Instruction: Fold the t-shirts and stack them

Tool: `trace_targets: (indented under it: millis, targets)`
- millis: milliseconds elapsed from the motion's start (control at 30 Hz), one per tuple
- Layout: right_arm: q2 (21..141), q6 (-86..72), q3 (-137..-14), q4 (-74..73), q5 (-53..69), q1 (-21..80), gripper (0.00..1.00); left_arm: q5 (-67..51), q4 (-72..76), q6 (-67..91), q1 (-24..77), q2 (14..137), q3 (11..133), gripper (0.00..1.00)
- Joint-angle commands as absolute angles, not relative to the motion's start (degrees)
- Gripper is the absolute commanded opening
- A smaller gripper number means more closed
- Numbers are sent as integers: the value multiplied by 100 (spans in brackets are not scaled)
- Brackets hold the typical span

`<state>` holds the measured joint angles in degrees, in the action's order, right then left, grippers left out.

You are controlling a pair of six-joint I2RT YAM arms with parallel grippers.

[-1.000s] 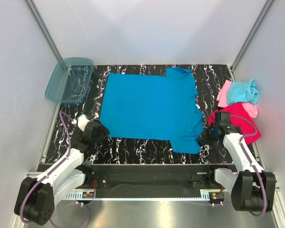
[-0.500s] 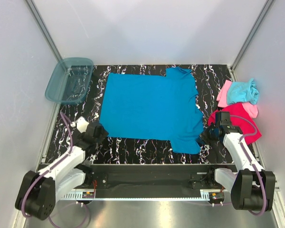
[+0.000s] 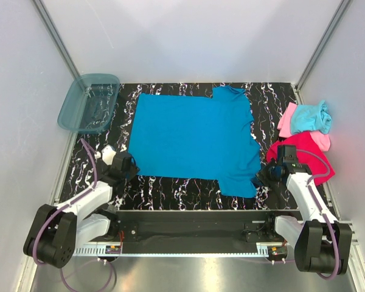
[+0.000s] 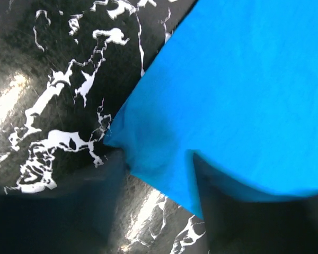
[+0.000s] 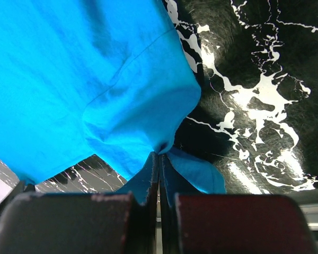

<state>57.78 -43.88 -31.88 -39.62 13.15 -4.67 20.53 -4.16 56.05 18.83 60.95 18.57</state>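
Top external view: a medium blue t-shirt (image 3: 191,137) lies spread flat across the middle of a black table (image 3: 182,188) veined with white. A translucent teal plastic bin (image 3: 88,103) sits at the far left corner, partly overhanging the edge. At the right edge is a heap of three more shirts. A magenta-red t-shirt (image 3: 310,155) lies nearest the arms. A light pink t-shirt (image 3: 286,120) lies behind it, and a crumpled light aqua t-shirt (image 3: 310,117) sits on top of the pink one. The left gripper (image 3: 126,165) is low at the blue shirt's near left corner. The right gripper (image 3: 266,175) is low at the shirt's near right corner, just beside the magenta-red shirt.

Left wrist view: the blue t-shirt (image 4: 244,95) fills the upper right, and its corner points down and left onto the marbled table (image 4: 53,79). The left gripper (image 4: 159,161) has its two dark, blurred fingers (image 4: 244,222) standing apart, one on either side of that corner. The cloth lies between them and is not pinched.

Right wrist view: the right gripper (image 5: 159,180) is closed tight, with a thin fold of the blue t-shirt (image 5: 85,79) pinched between its fingers. The cloth bunches into wrinkles above the grip. The glossy table (image 5: 254,79) shows to the right.
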Motion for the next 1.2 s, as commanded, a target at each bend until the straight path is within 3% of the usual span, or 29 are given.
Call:
trace_targets:
  millis: [0, 100, 133, 667, 800, 900, 1167]
  targets:
    - [5765, -4351, -3217, -3806, 1380, -519, 0, 1898, -439, 5537, 1863, 6030, 1872, 37]
    - [5774, -4386, -3217, -3788, 1371, -527, 0, 1925, -580, 5546, 1863, 5872, 1872, 6]
    - [5766, -4394, -3225, -3771, 1362, -527, 0, 1942, -658, 5572, 1863, 5828, 1872, 1]
    - [5352, -4605, -3225, -3771, 1239, -571, 0, 2145, -1389, 5599, 1863, 4412, 1696, 0]
    - [5388, -4579, -3252, -3762, 1257, -571, 0, 2039, -1354, 5660, 1863, 4771, 1661, 39]
    - [5388, -4570, -3261, -3762, 1266, -580, 0, 1907, -1170, 5748, 1863, 5070, 1600, 52]
    - [5370, -4562, -3199, -3771, 1266, -589, 0, 1802, -774, 5731, 1767, 5317, 1512, 62]
